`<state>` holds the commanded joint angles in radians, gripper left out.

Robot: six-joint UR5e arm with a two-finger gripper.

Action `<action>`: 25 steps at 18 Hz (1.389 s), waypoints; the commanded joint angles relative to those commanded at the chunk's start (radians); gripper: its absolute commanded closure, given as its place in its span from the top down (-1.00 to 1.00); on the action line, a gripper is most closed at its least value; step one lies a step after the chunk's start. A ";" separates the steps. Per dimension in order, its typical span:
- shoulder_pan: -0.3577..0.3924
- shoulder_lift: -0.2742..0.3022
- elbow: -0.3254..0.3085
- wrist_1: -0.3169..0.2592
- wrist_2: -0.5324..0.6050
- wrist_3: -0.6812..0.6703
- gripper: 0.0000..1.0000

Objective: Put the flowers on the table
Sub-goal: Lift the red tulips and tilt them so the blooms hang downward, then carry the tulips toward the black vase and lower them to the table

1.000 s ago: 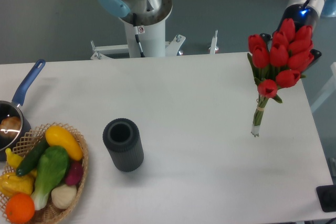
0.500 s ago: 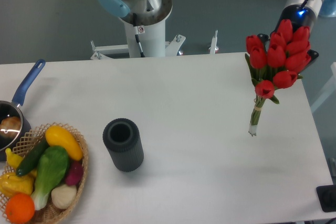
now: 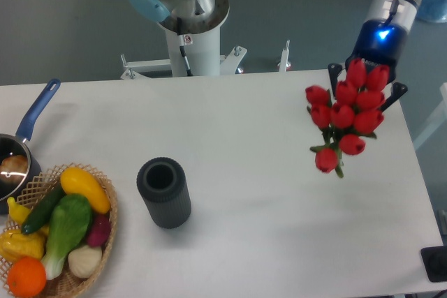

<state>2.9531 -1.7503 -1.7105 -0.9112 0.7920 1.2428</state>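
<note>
The hand [image 3: 365, 80] hangs over the far right part of the desk [image 3: 265, 137], and the flowers [image 3: 343, 113] are bunched right at it — red heads facing the camera, stems mostly hidden behind them. Dark fingers [image 3: 334, 73] show on either side of the bunch, so it looks pinched on the flowers, held up off the white surface. Over to the left stands a dark cylinder [image 3: 165, 192], upright, well apart from the bunch. At the left edge sits a wicker basket [image 3: 105, 221] of vegetables, with a blue-handled pan [image 3: 21, 146] just behind it.
</note>
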 joint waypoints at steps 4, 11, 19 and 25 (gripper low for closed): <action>-0.039 0.025 0.012 -0.005 0.232 -0.042 -0.43; -0.156 0.026 0.005 -0.012 0.607 -0.078 -0.34; -0.226 -0.043 0.009 0.002 0.607 -0.269 -0.34; -0.275 -0.103 0.009 0.000 0.609 -0.289 -0.34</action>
<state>2.6784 -1.8530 -1.7012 -0.9112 1.4005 0.9542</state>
